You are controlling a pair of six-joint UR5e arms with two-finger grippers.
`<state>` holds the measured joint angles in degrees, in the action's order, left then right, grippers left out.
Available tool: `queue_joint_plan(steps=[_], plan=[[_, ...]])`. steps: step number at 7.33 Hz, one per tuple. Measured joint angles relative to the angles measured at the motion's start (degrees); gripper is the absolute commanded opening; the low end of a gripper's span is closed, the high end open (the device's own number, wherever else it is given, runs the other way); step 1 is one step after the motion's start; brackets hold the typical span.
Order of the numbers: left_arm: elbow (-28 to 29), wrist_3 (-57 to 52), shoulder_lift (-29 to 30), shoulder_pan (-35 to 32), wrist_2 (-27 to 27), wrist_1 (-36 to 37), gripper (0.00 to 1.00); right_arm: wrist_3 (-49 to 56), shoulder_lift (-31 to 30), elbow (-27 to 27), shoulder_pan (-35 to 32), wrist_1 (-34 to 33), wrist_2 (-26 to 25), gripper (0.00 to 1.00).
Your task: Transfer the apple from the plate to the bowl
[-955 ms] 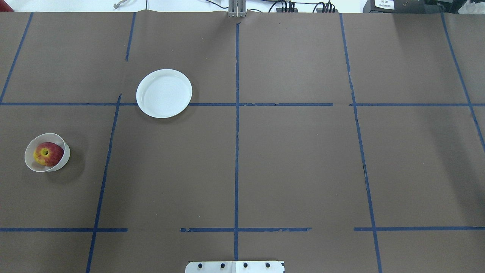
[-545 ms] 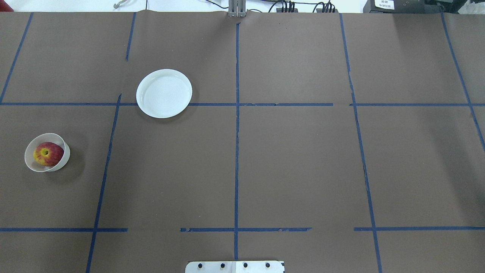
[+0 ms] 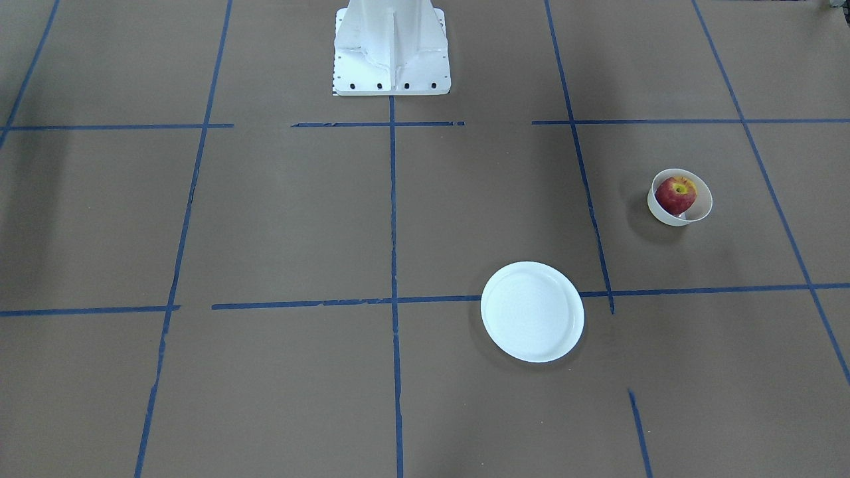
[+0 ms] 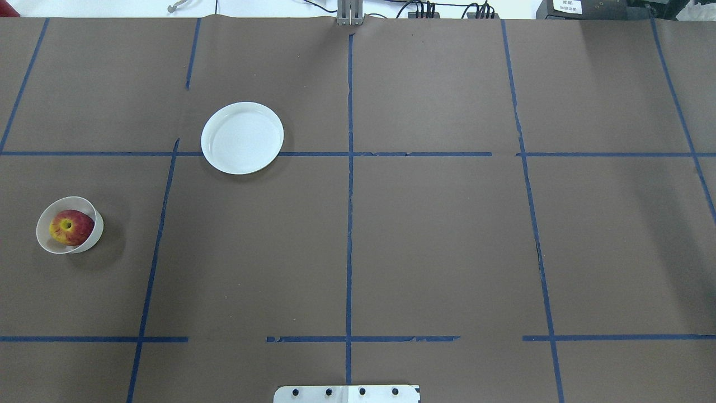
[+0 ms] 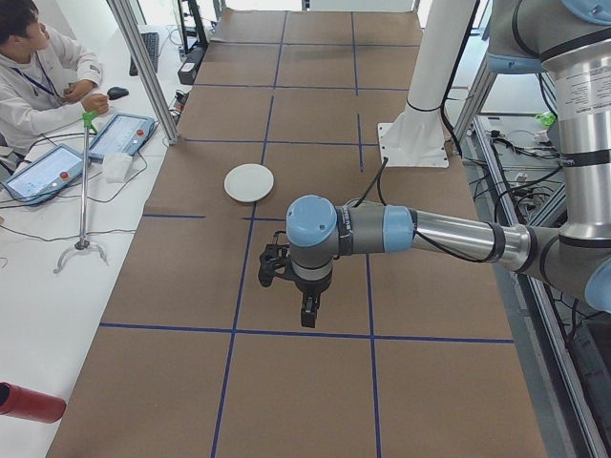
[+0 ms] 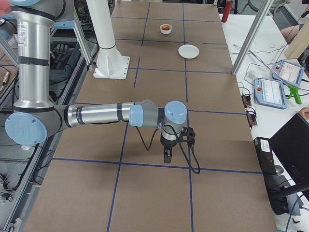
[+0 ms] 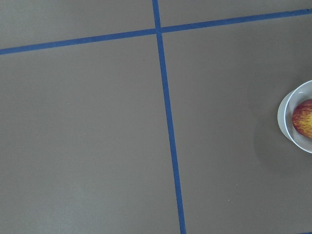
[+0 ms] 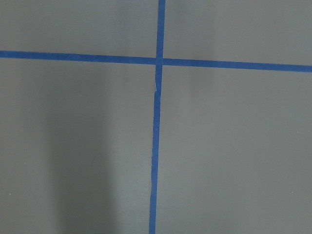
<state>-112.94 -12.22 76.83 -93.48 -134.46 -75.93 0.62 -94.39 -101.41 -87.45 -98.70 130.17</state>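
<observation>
Apple [image 4: 71,227] sits inside bowl [image 4: 98,226], stem dimple up. Plate [image 4: 242,137] bare, well apart from bowl. Judged: transfer done, nothing left except arms standing clear.

Left gripper [image 5: 308,313] hangs over table, off to side of bowl; bowl just at edge of its wrist camera. Right gripper [image 6: 167,155] far from bowl. Both show only in side views, so cannot tell whether claws are spread or pressed together.

Versus overhead half a second earlier: no change; apple, bowl, plate in same spots.

A robotics lab. Blue tape [image 4: 349,224] grids the papered table [image 4: 447,240]. An operator [image 5: 43,81] sits at tablets [image 5: 119,135] (each with a red button).
</observation>
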Motion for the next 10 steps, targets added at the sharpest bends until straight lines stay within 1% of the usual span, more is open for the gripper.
queue_joint_plan(steps=[4, 5, 10], plan=[[0.87, 0.00, 0.66, -0.03, 0.11, -0.06, 1.00, 0.00, 0.00, 0.04, 0.00, 0.00, 0.00, 1.00], [2.33, 0.00, 1.48, -0.03, 0.14, -0.18, 1.00, 0.02, 0.00, 0.03, 0.00, 0.00, 0.00, 1.00], [13.79, -0.06, 10.28, -0.04, 0.22, -0.27, 1.00, 0.01, 0.00, 0.03, 0.00, 0.01, 0.00, 1.00]])
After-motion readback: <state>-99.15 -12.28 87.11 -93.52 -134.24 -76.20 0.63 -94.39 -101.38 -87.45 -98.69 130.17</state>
